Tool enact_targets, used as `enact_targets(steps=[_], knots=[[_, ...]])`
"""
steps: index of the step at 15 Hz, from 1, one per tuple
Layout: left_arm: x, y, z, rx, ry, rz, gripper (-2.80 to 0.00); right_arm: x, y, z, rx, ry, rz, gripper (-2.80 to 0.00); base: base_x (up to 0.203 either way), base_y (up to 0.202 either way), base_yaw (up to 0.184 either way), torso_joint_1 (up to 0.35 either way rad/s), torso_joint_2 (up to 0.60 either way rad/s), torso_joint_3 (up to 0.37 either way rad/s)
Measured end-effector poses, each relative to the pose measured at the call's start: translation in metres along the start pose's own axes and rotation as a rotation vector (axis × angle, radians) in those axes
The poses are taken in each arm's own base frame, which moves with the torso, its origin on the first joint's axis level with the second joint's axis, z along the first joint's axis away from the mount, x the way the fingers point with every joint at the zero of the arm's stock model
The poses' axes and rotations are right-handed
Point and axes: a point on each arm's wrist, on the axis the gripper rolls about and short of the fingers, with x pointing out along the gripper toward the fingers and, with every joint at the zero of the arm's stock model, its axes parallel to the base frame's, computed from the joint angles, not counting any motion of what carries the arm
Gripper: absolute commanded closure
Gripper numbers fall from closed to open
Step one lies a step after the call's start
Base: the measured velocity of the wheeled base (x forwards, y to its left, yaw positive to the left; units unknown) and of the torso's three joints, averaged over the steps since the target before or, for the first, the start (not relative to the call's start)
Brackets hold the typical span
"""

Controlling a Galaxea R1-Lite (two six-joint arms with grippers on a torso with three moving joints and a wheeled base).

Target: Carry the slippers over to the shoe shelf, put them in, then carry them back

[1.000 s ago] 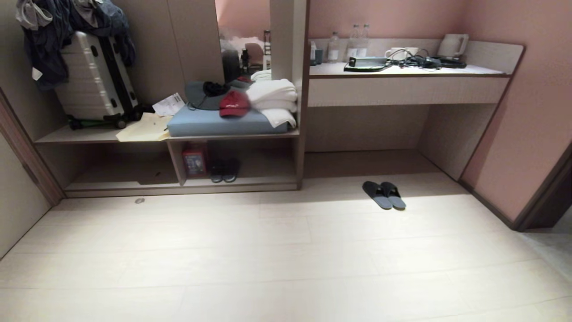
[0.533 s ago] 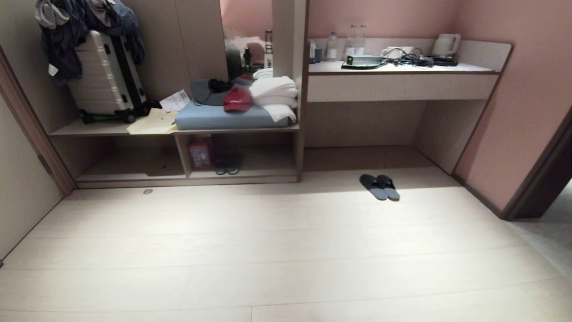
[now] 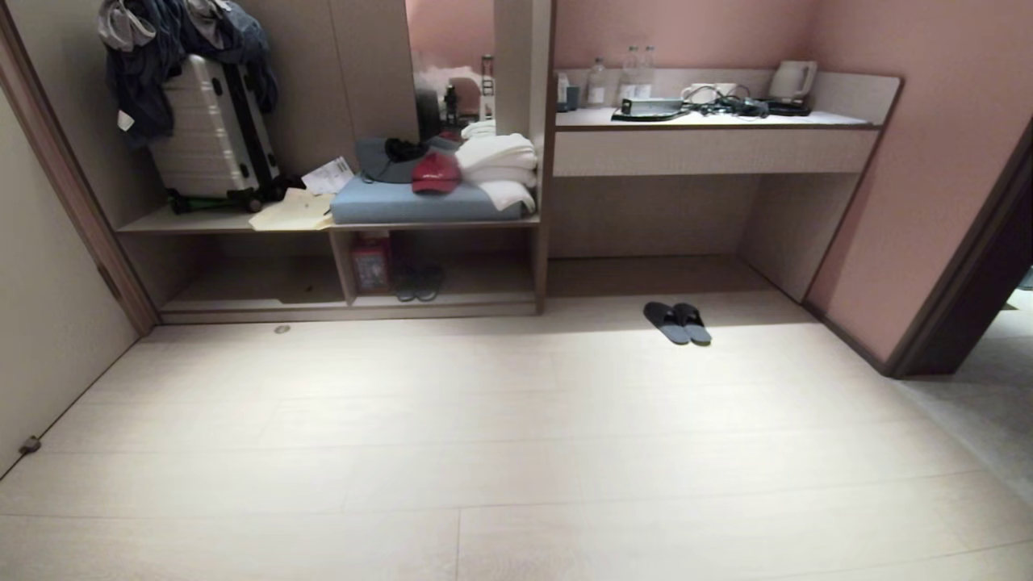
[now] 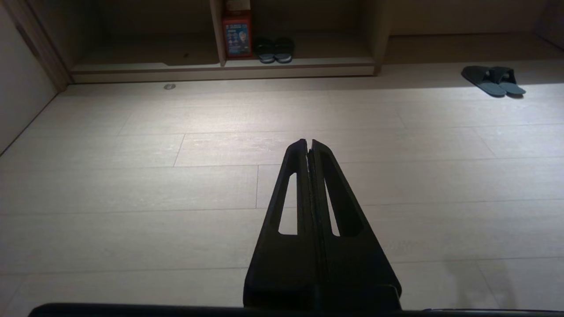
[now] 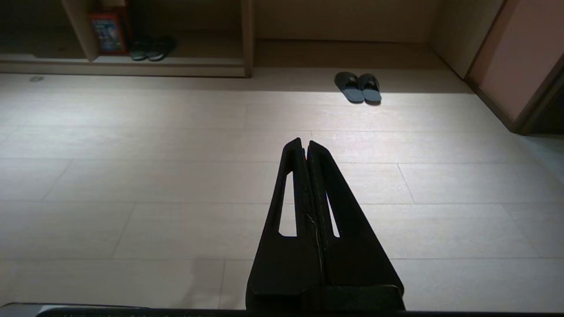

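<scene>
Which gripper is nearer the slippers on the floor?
Right, by a little. The slippers lie ahead and slightly right of the right gripper; from the left gripper they sit far off to the right.

Open floor [image 3: 516, 420] before slippers [image 3: 678, 323]

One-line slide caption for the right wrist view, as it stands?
Right gripper shut above bare floor, the slippers side by side ahead, the shoe shelf beyond.

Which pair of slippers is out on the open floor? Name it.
The grey-blue slippers lying side by side on the pale floor before the desk. The darker pair sits inside the shoe shelf, beside a red box.
</scene>
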Motion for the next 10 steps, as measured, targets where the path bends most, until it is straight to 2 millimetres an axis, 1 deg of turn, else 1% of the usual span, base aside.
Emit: enact_targets(steps=[5,6,10], knots=[[0.0,0.0,0.0,0.001,0.0,0.0,0.0,0.0,0.0,-0.0001,0.0,0.001,0.0,0.0,-0.185,0.0,0.002,0.001,0.0,0.002],[0.0,0.0,0.0,0.001,0.0,0.0,0.0,0.0,0.0,0.0,0.0,0.0,0.0,0.0,-0.063,0.0,0.0,0.0,0.0,0.001],[0.0,0.0,0.0,0.002,0.0,0.0,0.0,0.0,0.0,-0.0001,0.0,0.001,0.0,0.0,0.0,0.0,0.0,0.0,0.0,0.0]])
